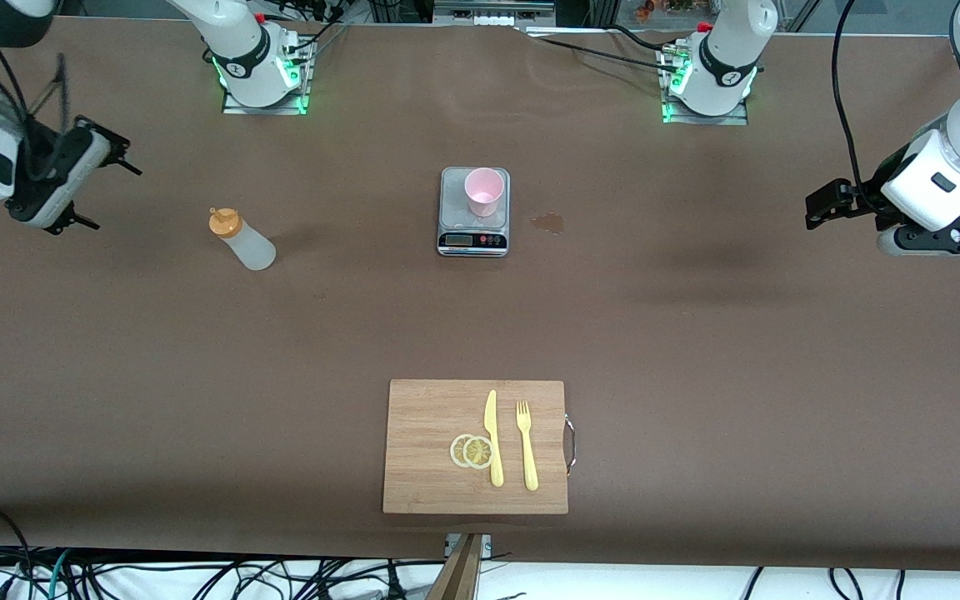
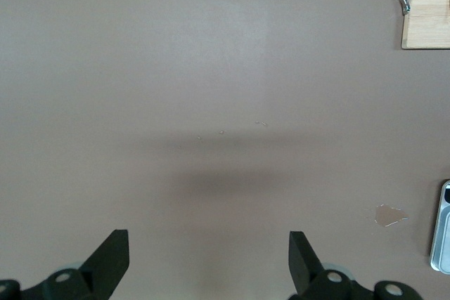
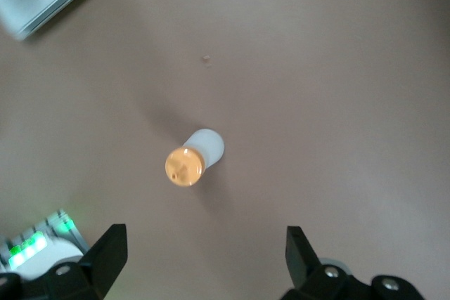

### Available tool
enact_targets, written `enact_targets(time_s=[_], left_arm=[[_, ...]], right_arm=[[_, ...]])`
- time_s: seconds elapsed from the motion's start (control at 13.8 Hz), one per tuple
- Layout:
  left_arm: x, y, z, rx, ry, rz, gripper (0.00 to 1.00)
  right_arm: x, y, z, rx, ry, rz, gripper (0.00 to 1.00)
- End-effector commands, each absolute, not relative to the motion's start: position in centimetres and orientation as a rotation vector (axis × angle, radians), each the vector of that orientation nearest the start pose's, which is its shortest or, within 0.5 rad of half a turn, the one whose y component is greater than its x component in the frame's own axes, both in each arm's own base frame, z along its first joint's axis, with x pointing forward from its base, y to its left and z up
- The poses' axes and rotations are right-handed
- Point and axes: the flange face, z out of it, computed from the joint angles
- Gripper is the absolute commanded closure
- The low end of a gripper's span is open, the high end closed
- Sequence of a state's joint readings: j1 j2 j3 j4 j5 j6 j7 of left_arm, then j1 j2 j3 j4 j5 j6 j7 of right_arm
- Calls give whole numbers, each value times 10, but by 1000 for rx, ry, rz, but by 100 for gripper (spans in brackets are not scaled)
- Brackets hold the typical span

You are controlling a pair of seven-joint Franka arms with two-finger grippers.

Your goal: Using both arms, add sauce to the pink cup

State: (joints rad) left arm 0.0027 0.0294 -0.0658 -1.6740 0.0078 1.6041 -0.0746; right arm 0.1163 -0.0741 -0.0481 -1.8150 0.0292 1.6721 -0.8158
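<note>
The sauce bottle [image 1: 244,242] stands upright on the brown table toward the right arm's end, whitish with an orange cap; the right wrist view shows it from above [image 3: 195,156]. The pink cup [image 1: 484,192] stands on a small grey kitchen scale [image 1: 474,225] at the table's middle. My right gripper [image 1: 116,198] hangs open and empty in the air beside the bottle, apart from it; it also shows in its wrist view [image 3: 206,258]. My left gripper [image 1: 817,208] hangs open and empty over bare table at the left arm's end, also seen in its wrist view [image 2: 207,258].
A small wet spot [image 1: 548,222] lies beside the scale toward the left arm's end. A wooden cutting board [image 1: 422,467] with a yellow knife [image 1: 493,437], a yellow fork [image 1: 527,446] and lemon slices [image 1: 472,451] lies near the front camera's edge.
</note>
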Motion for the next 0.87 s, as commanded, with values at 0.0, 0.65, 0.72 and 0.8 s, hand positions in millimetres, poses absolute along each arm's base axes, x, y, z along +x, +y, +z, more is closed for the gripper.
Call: enact_targets(time_s=[0.0,0.65,0.72,0.8], left_arm=[[564,-35,568,-3146,-4,165,0],[565,-36,568,-3146,-1,165,0],[565,-36,568,-3145,2,165,0],[565,-36,568,-3145,-1,165,0]], right_arm=[[534,58,582,-2996,-952,28,0],[534,18,598,-3084,-377,-69,0],[526,18,602,-3091,-252,-31,0],[520,18,602,-3094,-162,20,0]])
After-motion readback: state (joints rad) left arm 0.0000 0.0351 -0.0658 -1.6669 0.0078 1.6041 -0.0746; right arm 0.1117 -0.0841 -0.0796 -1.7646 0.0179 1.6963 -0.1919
